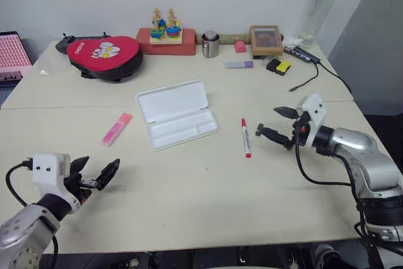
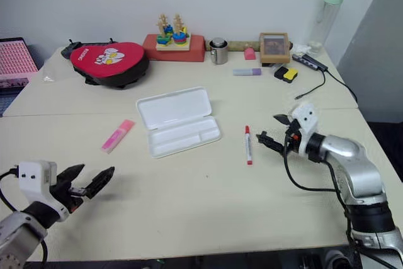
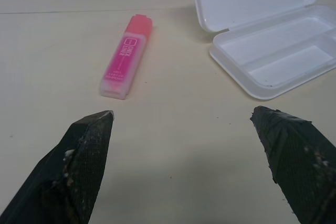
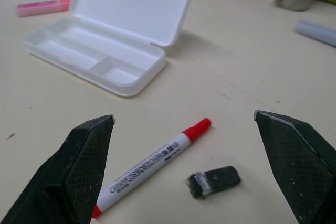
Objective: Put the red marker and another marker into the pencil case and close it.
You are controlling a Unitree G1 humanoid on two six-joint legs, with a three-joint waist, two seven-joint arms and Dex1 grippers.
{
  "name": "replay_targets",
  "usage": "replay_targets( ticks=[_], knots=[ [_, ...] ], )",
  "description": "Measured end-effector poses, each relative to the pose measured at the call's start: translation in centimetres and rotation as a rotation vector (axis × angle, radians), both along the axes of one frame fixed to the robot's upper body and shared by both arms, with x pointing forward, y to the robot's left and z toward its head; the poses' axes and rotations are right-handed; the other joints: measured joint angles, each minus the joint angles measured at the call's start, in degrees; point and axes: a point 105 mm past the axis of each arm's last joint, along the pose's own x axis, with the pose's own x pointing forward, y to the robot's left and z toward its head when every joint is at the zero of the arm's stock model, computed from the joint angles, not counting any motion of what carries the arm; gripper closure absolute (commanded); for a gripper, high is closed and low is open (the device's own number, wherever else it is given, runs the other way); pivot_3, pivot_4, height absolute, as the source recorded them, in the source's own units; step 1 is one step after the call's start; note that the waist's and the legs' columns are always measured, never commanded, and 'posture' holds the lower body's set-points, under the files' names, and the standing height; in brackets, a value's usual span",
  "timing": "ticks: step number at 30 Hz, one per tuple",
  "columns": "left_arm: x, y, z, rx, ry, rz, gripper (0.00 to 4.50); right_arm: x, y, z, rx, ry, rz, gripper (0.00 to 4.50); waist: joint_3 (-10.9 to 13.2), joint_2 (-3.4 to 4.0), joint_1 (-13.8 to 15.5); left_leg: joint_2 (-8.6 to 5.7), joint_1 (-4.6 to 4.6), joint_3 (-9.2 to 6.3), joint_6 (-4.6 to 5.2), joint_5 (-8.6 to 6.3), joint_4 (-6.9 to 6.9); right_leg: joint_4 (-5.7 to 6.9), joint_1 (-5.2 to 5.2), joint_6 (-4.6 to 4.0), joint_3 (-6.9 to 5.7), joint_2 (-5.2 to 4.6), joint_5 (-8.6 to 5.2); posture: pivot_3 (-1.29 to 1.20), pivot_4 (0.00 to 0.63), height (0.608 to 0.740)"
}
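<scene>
Pencil case (image 1: 178, 115) lies open mid-worktop (image 1: 208, 200) with its lid flat and I see all three tray compartments bare, the pink highlighter (image 1: 117, 128) on its left, the red marker (image 1: 245, 137) on its right, and my 2 hands, left hand (image 1: 94, 174) and right hand (image 1: 276, 122), released, fingers spread, held low near each.
</scene>
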Motion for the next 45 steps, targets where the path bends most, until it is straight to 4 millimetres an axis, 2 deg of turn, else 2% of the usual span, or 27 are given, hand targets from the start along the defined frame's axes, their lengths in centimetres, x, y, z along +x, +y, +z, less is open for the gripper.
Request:
replay_targets(
  ticks=[2, 5, 6, 10, 16, 19, 22, 32, 45],
  knots=[
    [0.1, -0.2, 0.4, 0.022, 0.009, -0.045, 0.00, 0.3, 1.1, 0.3, -0.012, -0.009, 0.065, 0.01, 0.02, 0.04, -0.04, 0.00, 0.01, 0.01, 0.00, 0.00, -0.03, 0.00, -0.02, 0.00, 0.01, 0.00, 0.00, 0.00, 0.150, 0.740],
    [0.2, -0.8, 1.0, 0.071, 0.042, -0.154, 0.00, 0.5, 4.4, 1.7, -0.071, -0.076, 0.283, 0.01, 0.05, 0.07, -0.20, 0.03, 0.09, 0.01, 0.00, 0.00, -0.15, 0.01, -0.03, -0.02, -0.03, 0.01, -0.01, 0.00, 0.150, 0.740],
    [0.1, -0.9, 1.1, 0.076, 0.047, -0.170, 0.00, 0.4, 4.9, 1.8, -0.083, -0.085, 0.316, 0.01, 0.05, 0.07, -0.20, 0.03, 0.12, 0.00, 0.00, 0.00, -0.20, 0.01, -0.03, -0.04, -0.04, 0.01, -0.03, 0.00, 0.150, 0.740],
    [-0.1, -1.3, 1.4, 0.100, 0.077, -0.251, 0.00, -0.1, 6.9, 1.0, -0.122, -0.067, 0.474, 0.01, 0.05, 0.08, -0.15, 0.03, 0.07, -0.03, 0.00, 0.00, -0.28, -0.01, -0.04, -0.22, -0.06, 0.00, 0.04, 0.00, 0.150, 0.740],
    [-0.2, -1.7, 1.6, 0.110, 0.084, -0.277, 0.00, -0.8, 8.9, 0.5, -0.164, -0.087, 0.603, 0.01, 0.07, 0.11, -0.11, 0.03, 0.06, -0.06, -0.01, 0.00, -0.29, -0.02, -0.06, -0.21, -0.07, 0.00, 0.04, 0.00, 0.150, 0.740],
    [0.0, -2.4, 2.0, 0.120, 0.061, -0.287, 0.00, -1.7, 11.5, -0.5, -0.186, -0.077, 0.693, 0.01, 0.08, 0.13, -0.16, 0.04, 0.09, -0.05, -0.02, 0.00, -0.28, 0.02, -0.06, -0.21, -0.06, 0.01, 0.04, 0.00, 0.150, 0.740],
    [0.1, -2.7, 2.0, 0.118, 0.048, -0.292, 0.00, -1.7, 12.8, -1.1, -0.210, -0.078, 0.726, 0.01, 0.08, 0.13, -0.17, 0.02, 0.10, -0.04, -0.03, 0.01, -0.27, 0.04, -0.06, -0.20, -0.05, 0.00, 0.05, 0.00, 0.150, 0.740],
    [-0.1, -2.7, 1.0, 0.110, 0.069, -0.265, 0.00, 0.6, 14.7, -2.4, -0.267, -0.084, 0.693, 0.01, 0.09, 0.14, -0.24, 0.02, 0.10, -0.07, -0.03, 0.01, -0.29, 0.07, -0.07, -0.24, -0.06, 0.01, 0.06, 0.00, 0.150, 0.740],
    [-0.1, -2.8, 0.8, 0.106, 0.062, -0.245, 0.00, 2.8, 13.5, -4.9, -0.341, -0.008, 0.593, 0.01, 0.09, 0.15, -0.39, 0.02, 0.12, -0.05, -0.03, 0.01, -0.28, 0.09, -0.07, -0.25, -0.05, 0.01, 0.07, 0.00, 0.150, 0.740]
  ],
)
